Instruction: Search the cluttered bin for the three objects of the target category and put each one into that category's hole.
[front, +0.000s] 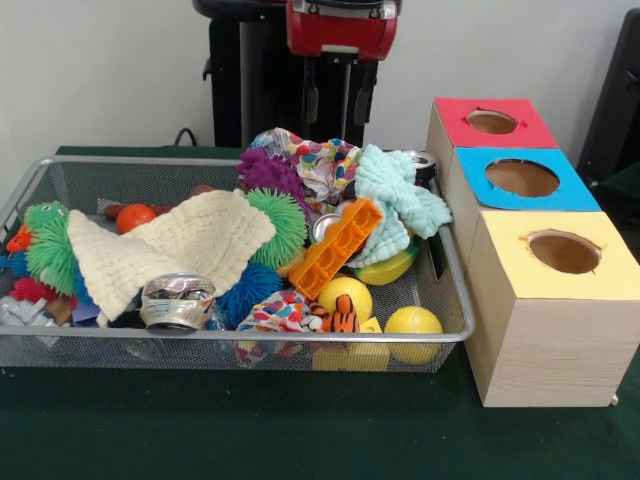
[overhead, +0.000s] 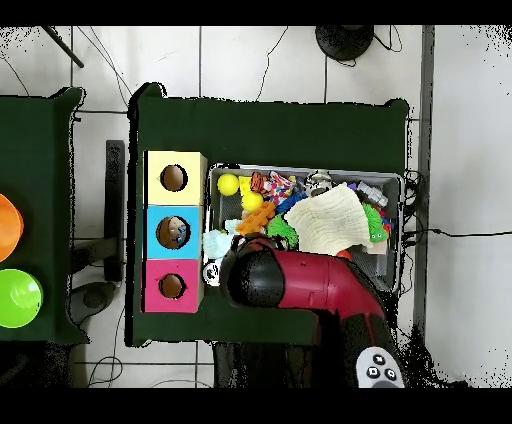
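Note:
The wire-mesh bin (front: 120, 162) holds a heap of toys and cloths; it also shows in the overhead view (overhead: 395, 180). No clear bottle shows plainly in it. A crumpled silvery thing (front: 18, 310) lies in the near left corner; I cannot tell whether it is a bottle or a can. The blue-topped box's hole (front: 522, 178) is the middle of three boxes right of the bin. In the overhead view something pale shows inside this hole (overhead: 174, 232). My gripper (front: 337, 102) hangs open and empty above the bin's far edge. In the overhead view the arm (overhead: 300, 285) hides it.
A crushed can (front: 176, 300), a cream cloth (front: 180, 245), an orange block (front: 338, 248), yellow balls (front: 412, 325), a mint cloth (front: 395, 200) and fuzzy balls (front: 275, 225) fill the bin. The red-topped box (front: 490, 122) and the yellow-topped box (front: 560, 252) flank the blue one.

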